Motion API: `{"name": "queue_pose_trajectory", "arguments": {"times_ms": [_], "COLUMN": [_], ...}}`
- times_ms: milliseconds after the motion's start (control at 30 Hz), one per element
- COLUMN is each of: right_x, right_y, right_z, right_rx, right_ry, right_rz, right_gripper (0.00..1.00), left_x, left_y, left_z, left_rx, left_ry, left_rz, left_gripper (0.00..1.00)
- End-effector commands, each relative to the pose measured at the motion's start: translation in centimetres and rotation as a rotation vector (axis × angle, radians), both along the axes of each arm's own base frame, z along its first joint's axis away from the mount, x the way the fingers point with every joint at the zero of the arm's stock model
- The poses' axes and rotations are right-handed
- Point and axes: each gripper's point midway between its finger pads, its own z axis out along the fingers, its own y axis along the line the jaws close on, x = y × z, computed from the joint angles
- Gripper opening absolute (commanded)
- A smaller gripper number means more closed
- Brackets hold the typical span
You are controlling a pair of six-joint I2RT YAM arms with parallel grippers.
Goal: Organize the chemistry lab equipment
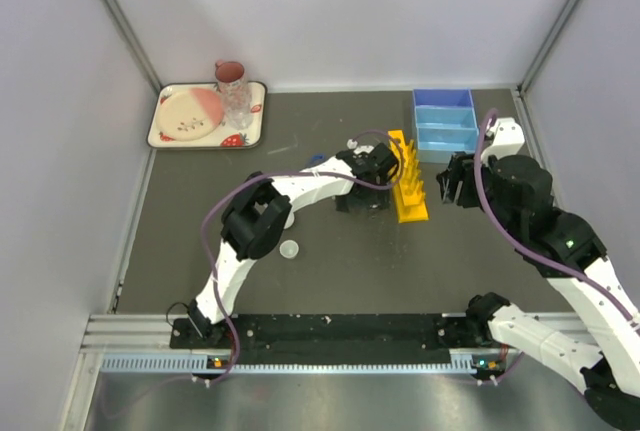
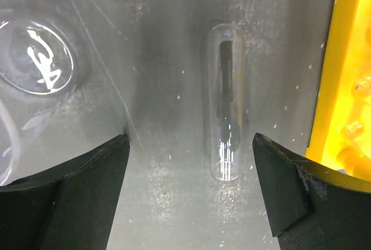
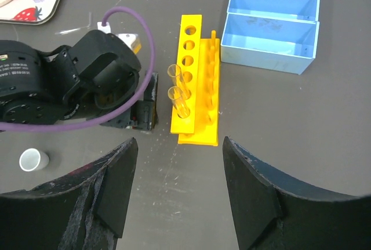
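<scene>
A thin glass tube (image 2: 225, 102) lies flat on the table, just ahead of the gap between the fingers of my left gripper (image 2: 191, 169), which is open and touches nothing. The yellow holed rack (image 2: 348, 76) stands right beside it. A clear beaker (image 2: 37, 58) with white print sits to the left. In the top view my left gripper (image 1: 362, 194) hangs low beside the rack (image 1: 408, 179). My right gripper (image 1: 452, 183) is open and empty on the rack's other side. Two glass tubes (image 3: 177, 87) stand in the rack (image 3: 200, 82). The blue divided tray (image 3: 272, 26) is behind it.
A small white dish (image 1: 290, 249) sits in the middle of the table, also seen as the dish (image 3: 33, 159) in the right wrist view. The cream strawberry tray (image 1: 255, 121) with a pink mug (image 1: 231, 75) and a clear tumbler (image 1: 237, 106) stands back left. Walls enclose the table.
</scene>
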Motion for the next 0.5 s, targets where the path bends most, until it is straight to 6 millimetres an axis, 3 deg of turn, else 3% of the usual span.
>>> {"name": "queue_pose_trajectory", "arguments": {"times_ms": [0,200,267,467], "right_x": [-0.2,-0.2,-0.2,-0.2], "right_y": [0.5,0.5,0.5,0.6], "right_z": [0.3,0.3,0.3,0.3], "right_rx": [0.016,0.017,0.019,0.024], "right_ry": [-0.015,-0.016,-0.019,-0.015], "right_rz": [0.024,0.026,0.024,0.030], "right_gripper": [0.61,0.61,0.61,0.61], "left_x": [1.3,1.1,0.8,-0.9], "left_y": [-1.2,-0.8,-0.3,1.7], "left_z": [0.7,-0.5,-0.8,-2.4], "left_rx": [-0.024,0.001,0.027,0.083], "left_ry": [-0.031,-0.008,0.001,0.035], "left_rz": [0.013,0.018,0.024,0.035], "left_gripper": [0.90,0.75,0.65,0.49]}}
